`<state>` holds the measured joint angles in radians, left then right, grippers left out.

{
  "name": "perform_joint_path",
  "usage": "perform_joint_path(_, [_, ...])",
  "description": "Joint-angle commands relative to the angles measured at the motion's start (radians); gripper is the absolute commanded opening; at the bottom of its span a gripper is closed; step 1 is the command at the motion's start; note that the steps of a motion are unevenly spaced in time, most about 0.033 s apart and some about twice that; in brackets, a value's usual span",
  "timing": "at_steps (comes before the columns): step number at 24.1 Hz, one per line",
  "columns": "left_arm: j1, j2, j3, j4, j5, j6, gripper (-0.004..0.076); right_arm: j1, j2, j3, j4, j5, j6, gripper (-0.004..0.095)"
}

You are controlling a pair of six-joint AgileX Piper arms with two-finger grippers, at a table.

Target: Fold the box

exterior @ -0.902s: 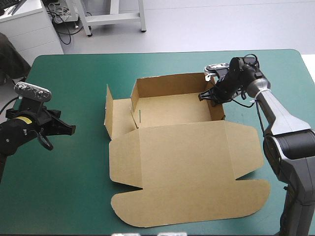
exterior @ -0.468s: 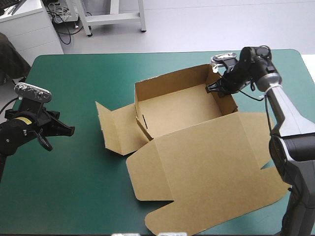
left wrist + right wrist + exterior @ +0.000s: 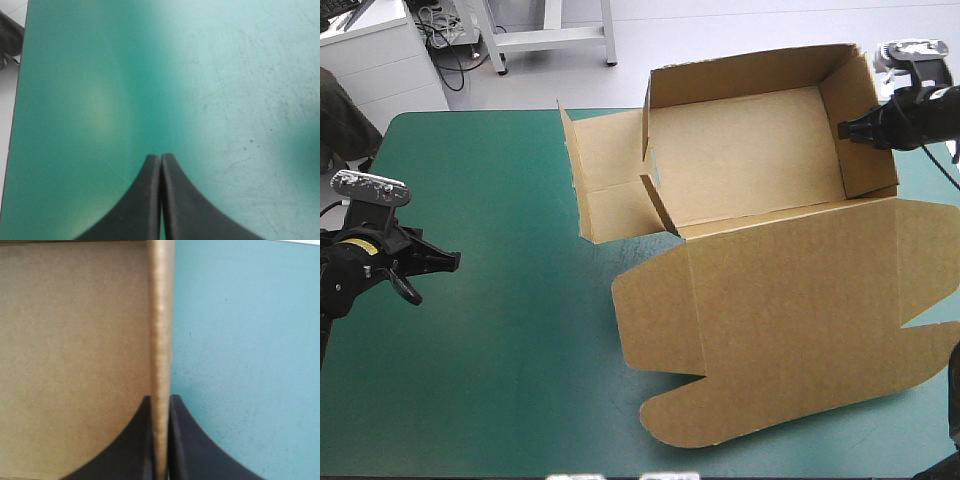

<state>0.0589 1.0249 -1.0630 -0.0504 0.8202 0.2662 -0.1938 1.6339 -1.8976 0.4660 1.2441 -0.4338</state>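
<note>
Right gripper [image 3: 844, 130], clamped on the wall between its fingers, holds the box [image 3: 750, 170] tipped up, likely for repositioning; left gripper [image 3: 160, 157] hangs pinched together, empty.

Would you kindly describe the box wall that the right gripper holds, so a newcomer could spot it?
Over the teal-green table is the brown box, its open tray on the far side, lid spreading nearer. The wall is the tray's upright right-hand side, the only one with the right gripper shut on its rim.
</note>
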Motion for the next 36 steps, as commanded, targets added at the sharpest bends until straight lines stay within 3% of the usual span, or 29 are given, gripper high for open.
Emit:
perform_joint_path(1, [-0.001,-0.008,-0.025,0.006,-0.051,-0.040,-0.0033,-0.053,-0.104,0.020,0.146,0.005,-0.043,-0.0024])
perform_joint_path(6, [-0.001,0.018,-0.010,0.010,-0.028,-0.062,-0.0032,-0.059,-0.164,0.090,0.200,0.005,-0.077,-0.0024])
perform_joint_path(12, [0.027,0.055,0.093,-0.102,-0.146,-0.069,-0.0003,-0.059,-0.221,0.195,0.223,0.005,-0.103,-0.0024])
perform_joint_path(16, [0.080,0.103,0.133,-0.434,-0.174,0.182,-0.0003,-0.059,-0.247,0.237,0.279,0.005,-0.144,-0.0024])
perform_joint_path(19, [0.115,0.162,0.133,-0.773,-0.094,0.484,-0.0004,-0.059,-0.256,0.247,0.289,0.005,-0.149,-0.0023])
perform_joint_path(22, [0.150,0.254,0.133,-1.030,0.037,0.690,-0.0004,-0.059,-0.263,0.247,0.289,0.005,-0.147,-0.0023])
perform_joint_path(24, [0.166,0.331,0.133,-1.134,0.123,0.749,-0.0004,-0.059,-0.263,0.247,0.293,0.005,-0.147,-0.0023])
perform_joint_path(27, [0.168,0.437,0.133,-1.306,0.358,0.883,-0.0007,-0.059,-0.263,0.247,0.301,0.003,-0.149,-0.0023])
perform_joint_path(29, [0.168,0.482,0.133,-1.424,0.486,0.894,-0.0009,-0.059,-0.261,0.247,0.301,0.003,-0.149,-0.0023])
perform_joint_path(36, [0.126,0.480,0.133,-1.479,0.486,0.885,-0.0009,0.070,-0.259,0.247,0.185,-0.065,-0.114,-0.0022])
